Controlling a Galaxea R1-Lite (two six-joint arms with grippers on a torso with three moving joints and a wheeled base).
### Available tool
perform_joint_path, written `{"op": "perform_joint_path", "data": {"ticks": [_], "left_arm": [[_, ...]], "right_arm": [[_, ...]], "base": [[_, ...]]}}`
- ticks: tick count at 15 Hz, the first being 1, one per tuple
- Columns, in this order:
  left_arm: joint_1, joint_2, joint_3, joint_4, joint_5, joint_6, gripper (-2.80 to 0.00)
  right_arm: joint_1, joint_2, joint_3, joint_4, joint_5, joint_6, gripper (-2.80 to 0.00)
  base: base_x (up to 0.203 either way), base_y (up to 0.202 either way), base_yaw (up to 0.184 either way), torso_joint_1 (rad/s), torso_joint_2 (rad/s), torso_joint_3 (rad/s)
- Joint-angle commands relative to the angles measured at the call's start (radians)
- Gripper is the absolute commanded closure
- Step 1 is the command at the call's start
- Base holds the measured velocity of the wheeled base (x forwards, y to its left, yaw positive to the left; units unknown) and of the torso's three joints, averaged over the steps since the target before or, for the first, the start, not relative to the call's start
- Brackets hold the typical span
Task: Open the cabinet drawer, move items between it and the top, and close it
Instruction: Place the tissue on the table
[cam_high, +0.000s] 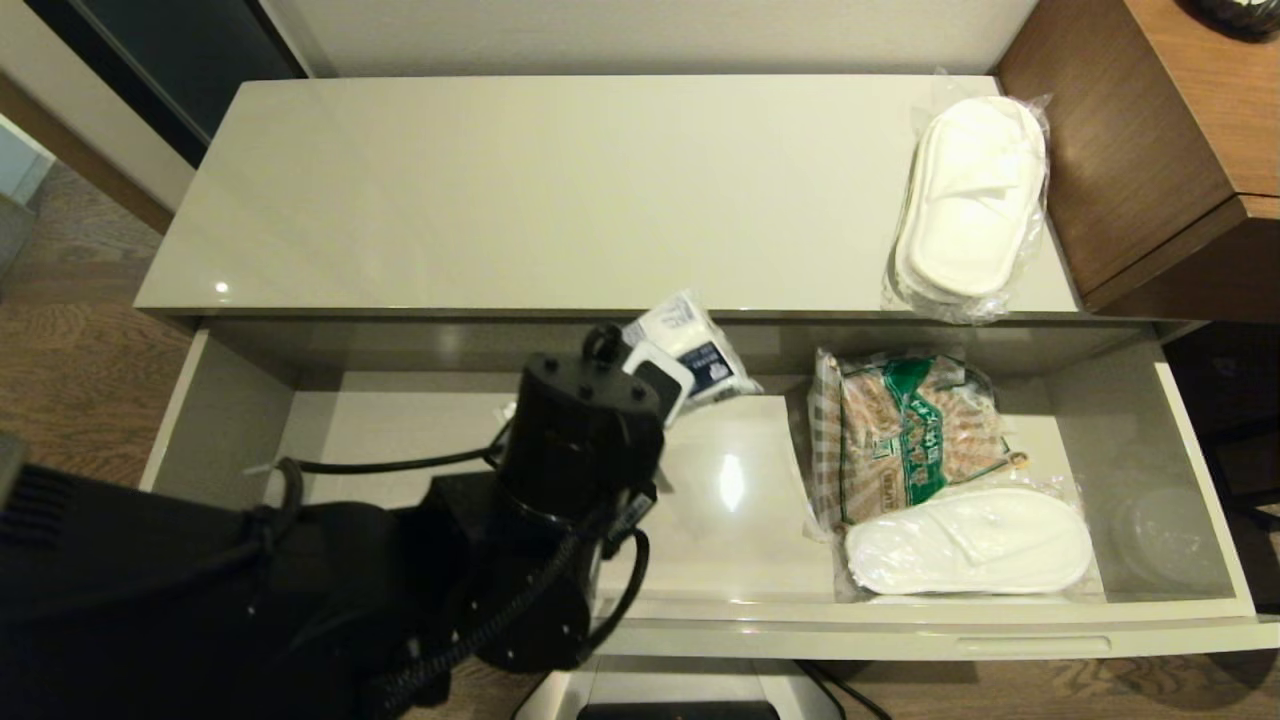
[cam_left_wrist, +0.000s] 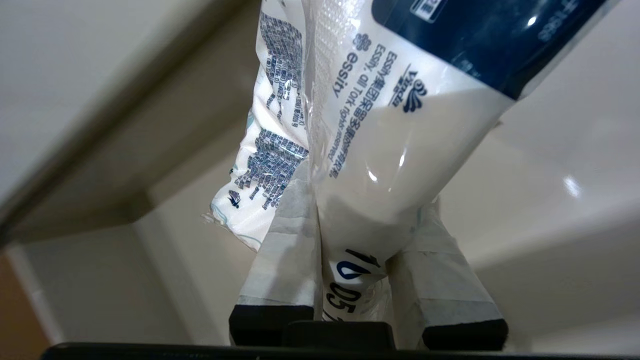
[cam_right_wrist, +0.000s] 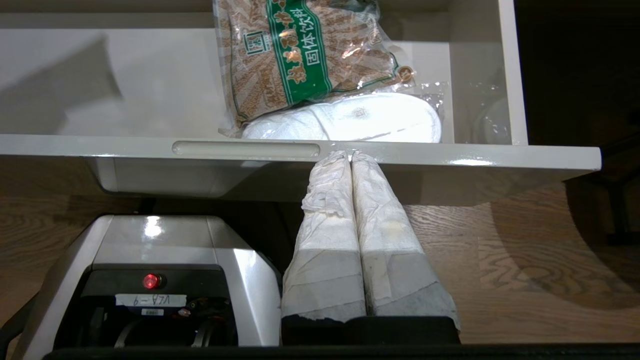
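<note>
Head view first: your drawer (cam_high: 1200, 610) is already pulled all the way out, so that step's done. The left claw (cam_high: 668, 372) is up near the back of the drawer, just under the front edge of the cabinet top (cam_high: 500, 200), and it's clamped on the tissue pack (cam_high: 690, 345), which is off the drawer floor. One pair of wrapped slippers (cam_high: 972, 200) already sits on the right end of the top. A second pair of slippers (cam_high: 968, 540) is in the drawer at the front right, with the checked snack bag (cam_high: 905, 430) right behind it, its edge overlapping them.

Left wrist view: you can see both taped fingers (cam_left_wrist: 285, 270) pinching the bottom of the tissue pack (cam_left_wrist: 390, 150), the pack squeezed thin between them. Solid hold, looks like.

Right wrist view: the right claw (cam_right_wrist: 351, 157) is parked low in front of the drawer, fingers pressed together with nothing in them, tips right at the drawer's front rim (cam_right_wrist: 450, 155) next to a handle slot (cam_right_wrist: 246, 148).

My read: you're midway. The tissues need to land on the top, maybe the other slippers move too, then the drawer gets pushed shut.
</note>
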Motion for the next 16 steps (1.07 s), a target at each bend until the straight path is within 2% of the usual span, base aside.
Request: {"op": "perform_joint_path", "data": {"ticks": [1, 4, 5, 6, 8, 10, 12, 13, 14, 15, 16], "left_arm": [[0.122, -0.047, -0.071, -0.002, 0.009, 0.014, 0.00], [0.173, -0.038, -0.125, 0.012, 0.018, 0.026, 0.00], [0.226, 0.008, -0.194, 0.027, 0.025, 0.027, 0.00], [0.275, 0.061, -0.301, 0.043, 0.031, 0.029, 0.00], [0.366, 0.190, -0.632, 0.093, 0.039, 0.034, 0.00], [0.450, 0.314, -0.901, 0.135, 0.039, 0.059, 0.00], [0.542, 0.427, -0.998, 0.133, 0.038, 0.083, 0.00], [0.588, 0.465, -0.990, 0.126, 0.038, 0.095, 0.00], [0.600, 0.475, -0.977, 0.120, 0.037, 0.103, -2.80], [0.600, 0.475, -0.977, 0.120, 0.037, 0.103, -2.80], [0.606, 0.468, -0.962, 0.119, 0.041, 0.065, -2.80]], "right_arm": [[0.000, -0.016, 0.000, 0.000, 0.000, 0.000, 0.00], [0.000, -0.016, 0.000, 0.000, 0.000, 0.000, 0.00], [0.000, -0.016, 0.000, 0.000, 0.000, 0.000, 0.00], [0.000, -0.016, 0.000, 0.000, 0.000, 0.000, 0.00], [0.000, -0.016, 0.000, 0.000, 0.000, 0.000, 0.00], [0.000, -0.016, 0.000, 0.000, 0.000, 0.000, 0.00], [0.000, -0.016, 0.000, 0.000, 0.000, 0.000, 0.00], [0.000, -0.016, 0.000, 0.000, 0.000, 0.000, 0.00], [0.000, -0.016, 0.000, 0.000, 0.000, 0.000, 0.00], [0.000, -0.016, 0.000, 0.000, 0.000, 0.000, 0.00], [0.000, -0.016, 0.000, 0.000, 0.000, 0.000, 0.00]], "base": [[0.000, 0.000, 0.000, 0.000, 0.00, 0.000], [0.000, 0.000, 0.000, 0.000, 0.00, 0.000], [0.000, 0.000, 0.000, 0.000, 0.00, 0.000], [0.000, 0.000, 0.000, 0.000, 0.00, 0.000], [0.000, 0.000, 0.000, 0.000, 0.00, 0.000], [0.000, 0.000, 0.000, 0.000, 0.00, 0.000], [0.000, 0.000, 0.000, 0.000, 0.00, 0.000], [0.000, 0.000, 0.000, 0.000, 0.00, 0.000], [0.000, 0.000, 0.000, 0.000, 0.00, 0.000], [0.000, 0.000, 0.000, 0.000, 0.00, 0.000], [0.000, 0.000, 0.000, 0.000, 0.00, 0.000]]}}
